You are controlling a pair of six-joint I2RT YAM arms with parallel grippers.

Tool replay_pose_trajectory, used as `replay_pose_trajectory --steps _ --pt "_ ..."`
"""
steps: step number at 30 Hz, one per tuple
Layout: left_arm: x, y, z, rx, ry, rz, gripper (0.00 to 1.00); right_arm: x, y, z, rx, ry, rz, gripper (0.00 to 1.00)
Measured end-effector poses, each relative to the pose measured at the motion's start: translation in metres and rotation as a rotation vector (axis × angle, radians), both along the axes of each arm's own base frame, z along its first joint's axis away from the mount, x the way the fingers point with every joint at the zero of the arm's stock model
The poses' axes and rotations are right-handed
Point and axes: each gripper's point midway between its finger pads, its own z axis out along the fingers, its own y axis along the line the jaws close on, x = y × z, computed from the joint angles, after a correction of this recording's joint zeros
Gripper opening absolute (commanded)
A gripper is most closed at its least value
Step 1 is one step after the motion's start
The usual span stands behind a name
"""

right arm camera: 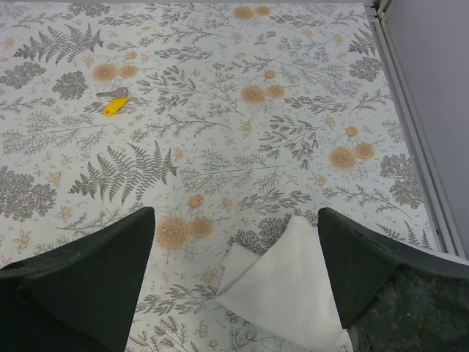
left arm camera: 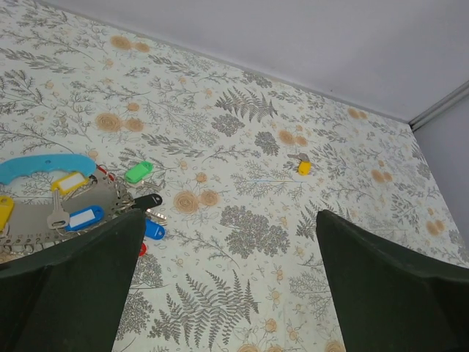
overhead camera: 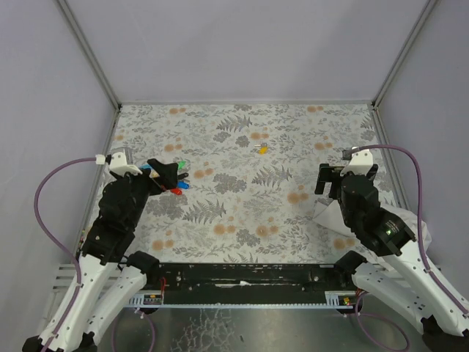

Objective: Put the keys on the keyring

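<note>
Closest to us in each wrist view stand the dark fingers: the left gripper (left arm camera: 231,216) holds its jaws wide apart with bare floral table (left arm camera: 220,293) between them; the right gripper (right arm camera: 234,213) is spread likewise, and a folded white cloth (right arm camera: 282,282) lies on the table between its fingers. Just past the left gripper's left finger (left arm camera: 73,286) we see the bunch of keys (left arm camera: 82,218) — yellow, blue, green, red and black heads — fanned over a blue and grey strap loop (left arm camera: 44,165), its near edge hidden by that finger; the keyring itself is too thin for us to pick out. Farther out, well apart from both grippers, the loose yellow key (left arm camera: 303,166) lies flat on the table. The strap shows clearly in the left wrist view alone — from above, the left gripper covers most of the bunch; the cloth shows only in the right wrist and top views.
</note>
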Motion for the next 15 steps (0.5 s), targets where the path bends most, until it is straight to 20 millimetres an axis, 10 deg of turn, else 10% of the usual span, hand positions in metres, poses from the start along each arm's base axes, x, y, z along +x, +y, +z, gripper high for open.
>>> replay_pose_trajectory --steps 15 --pt "0.028 0.004 -0.044 0.082 0.162 0.069 1.0 0.002 0.016 -0.006 0.025 0.027 0.07 0.99"
